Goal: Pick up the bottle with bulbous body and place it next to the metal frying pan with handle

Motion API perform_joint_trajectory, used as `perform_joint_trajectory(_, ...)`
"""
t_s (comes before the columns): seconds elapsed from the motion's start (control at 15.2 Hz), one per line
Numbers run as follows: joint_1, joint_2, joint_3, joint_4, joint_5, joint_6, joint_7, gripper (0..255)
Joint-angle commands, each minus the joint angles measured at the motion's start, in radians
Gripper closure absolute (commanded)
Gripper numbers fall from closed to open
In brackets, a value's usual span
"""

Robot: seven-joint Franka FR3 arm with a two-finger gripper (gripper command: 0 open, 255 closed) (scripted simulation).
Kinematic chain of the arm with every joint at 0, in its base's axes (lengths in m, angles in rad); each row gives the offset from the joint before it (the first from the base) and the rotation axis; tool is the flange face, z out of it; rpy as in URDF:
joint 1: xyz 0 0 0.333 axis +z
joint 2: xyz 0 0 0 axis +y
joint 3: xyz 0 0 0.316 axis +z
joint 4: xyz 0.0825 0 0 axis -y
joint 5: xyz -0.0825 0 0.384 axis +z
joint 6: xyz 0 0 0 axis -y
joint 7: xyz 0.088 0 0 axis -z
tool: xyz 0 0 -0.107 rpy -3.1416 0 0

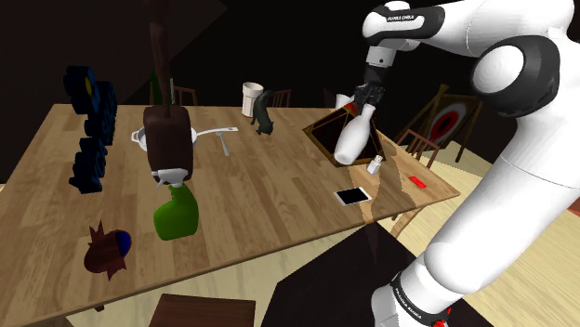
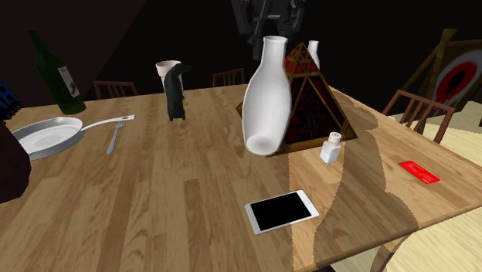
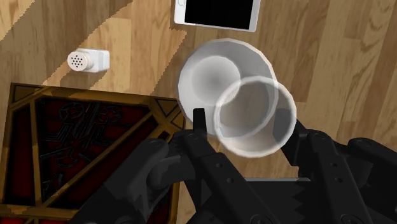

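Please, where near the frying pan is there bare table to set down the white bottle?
The table is bare from the fork beside the frying pan across to the phone, in front of the dark figurine. Crowded: the green bottle behind the pan, and around the pyramid and salt shaker.

Bare tabletop (image 2: 193, 178) btwn phone (image 2: 282, 210) & pan (image 2: 46, 137) — fork (image 2: 114, 137) by pan handle, dark figurine (image 2: 176, 96) nr far edge

White, rounded arm (image 1: 520, 186) with dark joints (image 1: 514, 70); black lettered band (image 1: 402, 17) just above gripper (image 1: 359, 100). All-black gripper with blocky fingers (image 3: 199, 122). Red marks (image 1: 444, 312) at arm's foot, far below gripper.
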Motion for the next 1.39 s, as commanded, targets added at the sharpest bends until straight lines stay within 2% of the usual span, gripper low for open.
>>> perform_joint_trajectory(0.0, 0.001, -0.002, 0.0, 0.025, -0.001, -0.027, 0.001, 255)
perform_joint_trajectory(0.2, 0.0, 0.001, 0.0, 0.066, 0.0, -0.065, -0.001, 255)
perform_joint_trajectory(0.79, 0.111, 0.013, 0.092, 0.087, 0.026, -0.078, 0.201, 255)
perform_joint_trajectory(1.32, 0.202, 0.094, 0.165, 0.197, 0.059, -0.107, 0.367, 255)
